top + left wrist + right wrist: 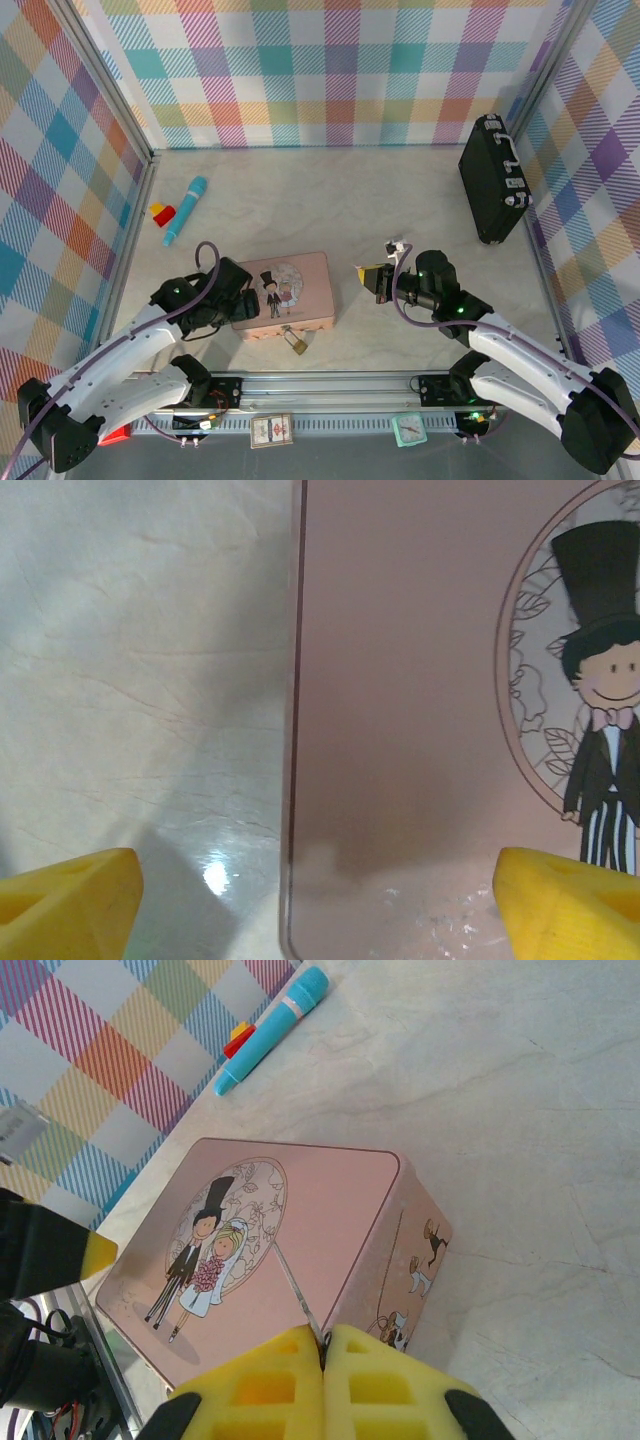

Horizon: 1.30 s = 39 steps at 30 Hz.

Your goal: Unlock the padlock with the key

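Right end effector [323, 1345]: yellow fingers pressed together, pinching the key [297, 1290]. Its thin silvery blade sticks out from between the tips, over the pink tin [300, 280] in the wrist view. On the overhead I see that arm hanging off the tin's right side, apart from it.

Left end effector [320, 910]: spread wide, holding nothing. In its wrist view one fingertip [65, 905] is over bare bench [330, 200] and the other over the lid, with the tin's left edge running between them. Overhead puts it at the tin's left side.

Padlock [297, 342]: brass, on the bench right at the tin's near side, about mid-length, shackle end toward the tin. I can't tell if it's touching or hooked to the tin. Neither end effector is on it, and the key is well apart from it.

Also on the bench: blue marker [186, 208] at far left with a small red-and-yellow piece [161, 212] just beside it, and a black case [492, 180] standing at far right by the wall.
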Each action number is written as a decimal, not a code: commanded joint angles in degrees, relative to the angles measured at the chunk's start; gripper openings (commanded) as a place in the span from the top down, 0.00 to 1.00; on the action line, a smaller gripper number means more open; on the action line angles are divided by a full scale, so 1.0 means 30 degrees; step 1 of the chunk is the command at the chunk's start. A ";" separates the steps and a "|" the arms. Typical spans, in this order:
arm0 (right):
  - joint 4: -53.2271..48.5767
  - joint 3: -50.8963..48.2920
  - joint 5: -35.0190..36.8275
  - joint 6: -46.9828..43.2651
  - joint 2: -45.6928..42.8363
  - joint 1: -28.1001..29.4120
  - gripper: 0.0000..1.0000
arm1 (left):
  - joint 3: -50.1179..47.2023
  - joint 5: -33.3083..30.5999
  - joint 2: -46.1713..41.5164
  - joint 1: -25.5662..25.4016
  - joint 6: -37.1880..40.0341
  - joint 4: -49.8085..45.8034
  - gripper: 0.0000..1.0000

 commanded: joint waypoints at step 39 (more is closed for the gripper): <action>-0.2337 0.0672 0.2910 0.1591 -0.0922 0.0084 1.00 | 0.1205 0.4098 1.5724 0.4311 -0.2071 1.9626 0.34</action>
